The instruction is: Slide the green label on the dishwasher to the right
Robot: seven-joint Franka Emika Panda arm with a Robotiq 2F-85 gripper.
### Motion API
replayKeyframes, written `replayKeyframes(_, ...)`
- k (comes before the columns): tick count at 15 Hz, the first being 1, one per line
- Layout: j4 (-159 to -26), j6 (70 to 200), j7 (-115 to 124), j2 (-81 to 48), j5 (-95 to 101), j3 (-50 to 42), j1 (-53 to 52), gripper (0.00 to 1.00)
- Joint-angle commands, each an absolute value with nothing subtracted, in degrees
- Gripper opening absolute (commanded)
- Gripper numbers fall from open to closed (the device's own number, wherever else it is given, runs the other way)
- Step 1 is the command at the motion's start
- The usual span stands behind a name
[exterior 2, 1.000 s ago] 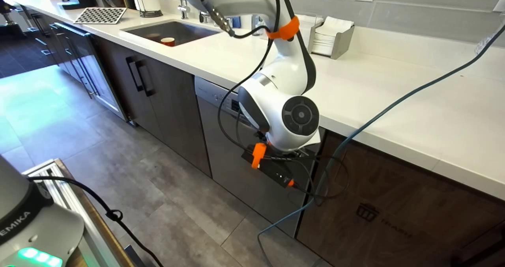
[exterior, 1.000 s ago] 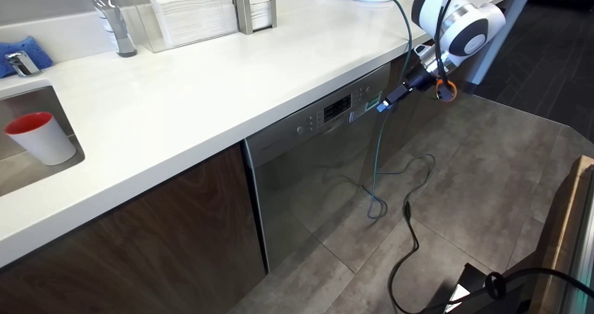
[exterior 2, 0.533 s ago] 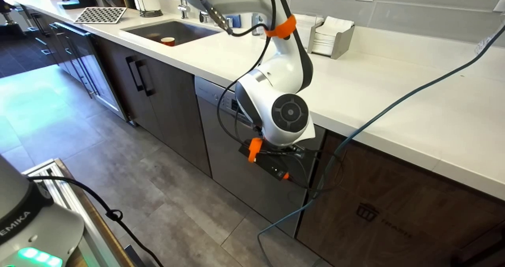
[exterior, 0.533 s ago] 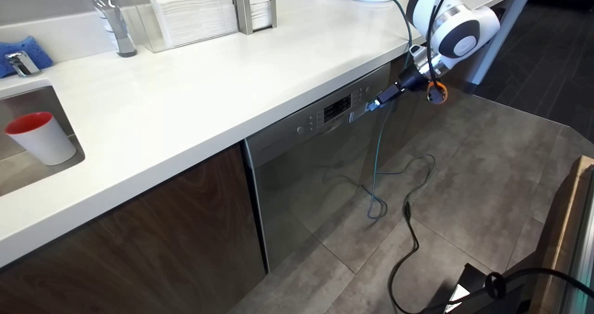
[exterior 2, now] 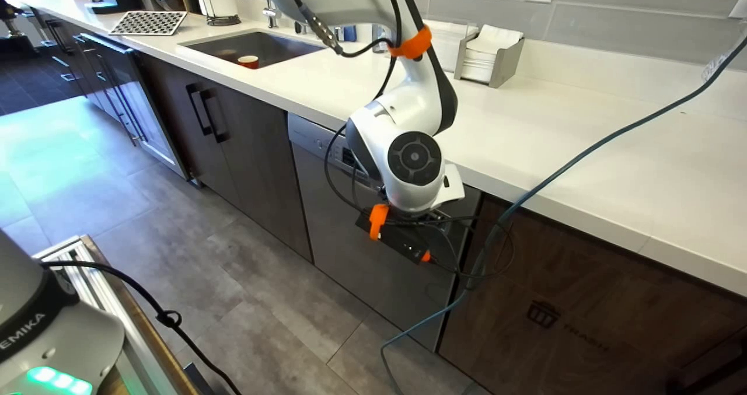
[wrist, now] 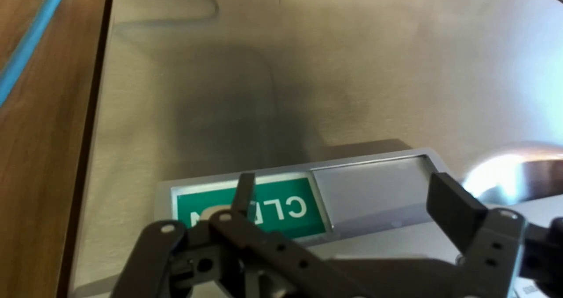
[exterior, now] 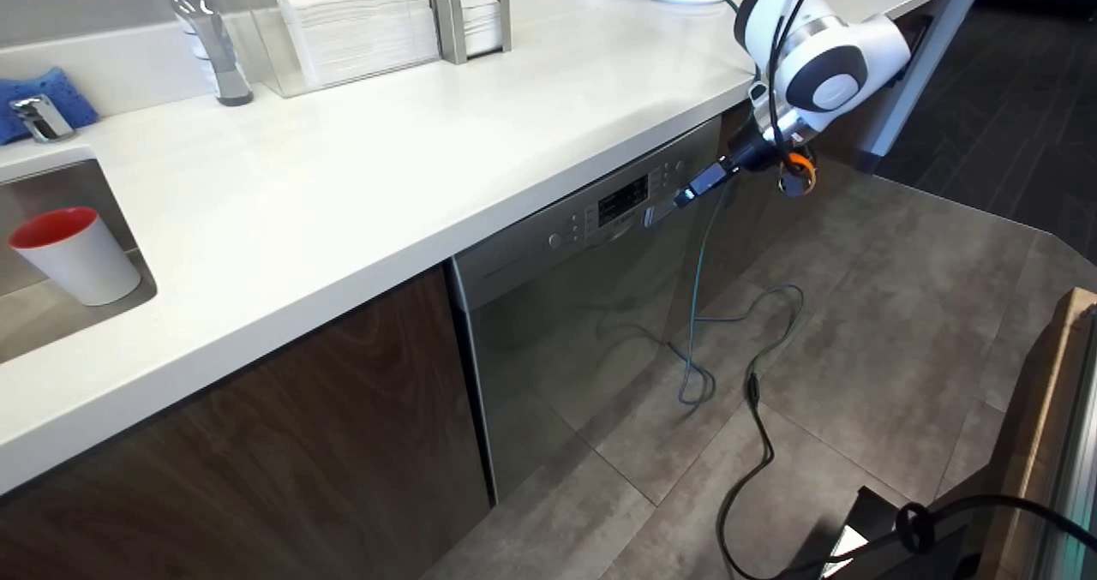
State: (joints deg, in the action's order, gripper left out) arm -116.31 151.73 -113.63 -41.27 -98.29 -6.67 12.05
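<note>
The dishwasher point(exterior: 566, 340) has a steel front, seen in both exterior views. In the wrist view the green label point(wrist: 286, 192) with white upside-down letters sits in the left part of a grey slider frame point(wrist: 374, 188); the frame's right part is bare grey. My gripper point(wrist: 343, 185) is open, its fingers spread wide over the frame. One finger point(wrist: 244, 190) covers part of the label; the other stands near the frame's right end. Whether either touches cannot be told. In an exterior view my gripper point(exterior: 683, 197) hides the label; only the frame's end shows.
A white worktop point(exterior: 548, 109) overhangs the dishwasher. A blue cable point(exterior 2: 560, 179) hangs down beside the arm to the floor. Dark wood cabinets point(exterior 2: 583, 290) flank the dishwasher. A sink point(exterior 2: 280, 48) with a red-and-white cup point(exterior: 77, 254) lies along the worktop.
In the exterior views my gripper has moved left along the dishwasher front and now covers the green label, which showed one second ago. The fingers stay open.
</note>
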Motion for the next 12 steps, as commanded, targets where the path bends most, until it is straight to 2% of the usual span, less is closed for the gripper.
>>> replayKeyframes(1, -114.44, 154.80, -118.84, -42.36, -102.54, -6.54, 11.11, 0.72)
replayKeyframes(10, -114.02, 155.85, -125.42, -42.30, -107.12, -6.41, 10.96, 0.08)
replayKeyframes(11, -113.91, 155.96, -125.90, -42.32, -107.65, -6.41, 10.93, 0.02)
replayKeyframes(12, -113.82, 156.07, -126.46, -42.37, -108.12, -6.42, 10.90, 0.01)
